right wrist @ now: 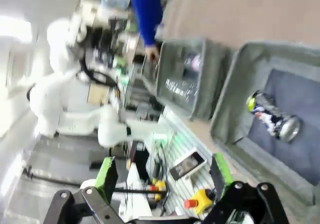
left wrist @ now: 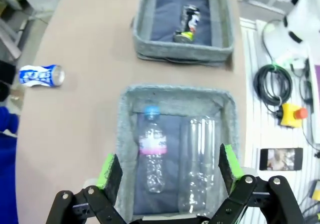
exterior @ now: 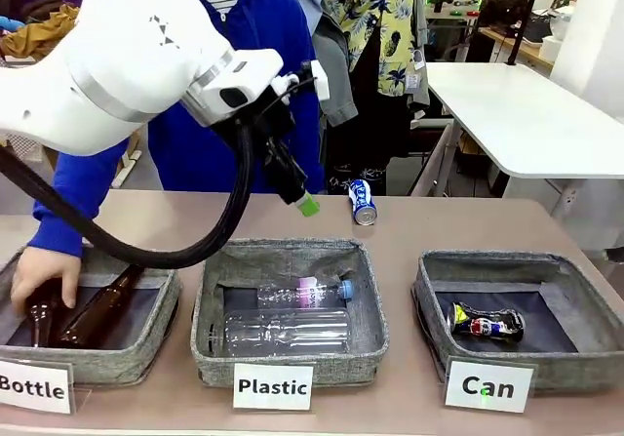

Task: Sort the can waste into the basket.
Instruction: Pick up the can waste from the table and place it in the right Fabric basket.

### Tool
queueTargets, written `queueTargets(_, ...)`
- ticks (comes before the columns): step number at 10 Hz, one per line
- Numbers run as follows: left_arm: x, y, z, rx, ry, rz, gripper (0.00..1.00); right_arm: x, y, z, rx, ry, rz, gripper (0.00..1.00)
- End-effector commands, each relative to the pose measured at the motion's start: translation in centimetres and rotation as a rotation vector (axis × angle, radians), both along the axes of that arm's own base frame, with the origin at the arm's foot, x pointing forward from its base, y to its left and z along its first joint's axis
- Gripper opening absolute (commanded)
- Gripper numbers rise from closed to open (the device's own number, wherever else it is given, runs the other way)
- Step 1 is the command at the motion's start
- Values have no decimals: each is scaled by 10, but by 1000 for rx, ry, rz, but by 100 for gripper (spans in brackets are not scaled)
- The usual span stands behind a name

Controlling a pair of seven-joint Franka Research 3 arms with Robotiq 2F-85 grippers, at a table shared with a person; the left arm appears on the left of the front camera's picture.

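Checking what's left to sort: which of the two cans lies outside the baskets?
The blue and white can, on the table beyond the Plastic basket. The crushed dark can lies inside the Can basket.

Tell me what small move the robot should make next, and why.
Probably shift the left gripper toward the blue can and line up over it. That can lies on its side on the table, outside the Can basket, while the crushed can is already inside. The gripper is open, hovering over the Plastic basket, close to the can.
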State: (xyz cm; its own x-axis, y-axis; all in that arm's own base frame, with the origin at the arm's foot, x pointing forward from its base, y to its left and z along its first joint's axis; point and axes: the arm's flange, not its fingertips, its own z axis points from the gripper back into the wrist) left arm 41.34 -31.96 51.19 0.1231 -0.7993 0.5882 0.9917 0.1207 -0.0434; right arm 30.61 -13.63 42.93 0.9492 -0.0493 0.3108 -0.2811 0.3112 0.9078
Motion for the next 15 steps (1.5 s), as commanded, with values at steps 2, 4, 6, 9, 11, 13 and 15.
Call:
queueTargets(2, -9, 17, -7, 2, 14, -89, 100, 14, -2, 3, 43, 76, -291, 100)
queueTargets(4, -11, 22, -7, 17, 25, -108, 100, 19, 0, 5, 57, 110, -368, 100)
queueTargets(6, -11, 45, -1, 73, 64, -156, 100, 24, 17, 8, 51, 134, -373, 100)
queueTargets(9, 7, 144, 28, 54, 127, -57, 100, 42, 78, 20, 12, 170, -307, 100)
queueTargets(11, 16, 219, 38, -60, 216, 146, 100, 59, 133, 25, -36, 185, -243, 100)
queueTargets(13, 21, 286, 25, -218, 463, 397, 100, 77, 179, 18, -41, 199, -146, 100)
queueTargets(15, 25, 352, -13, -475, 764, 569, 100, 95, 200, 5, -21, 186, -77, 100)
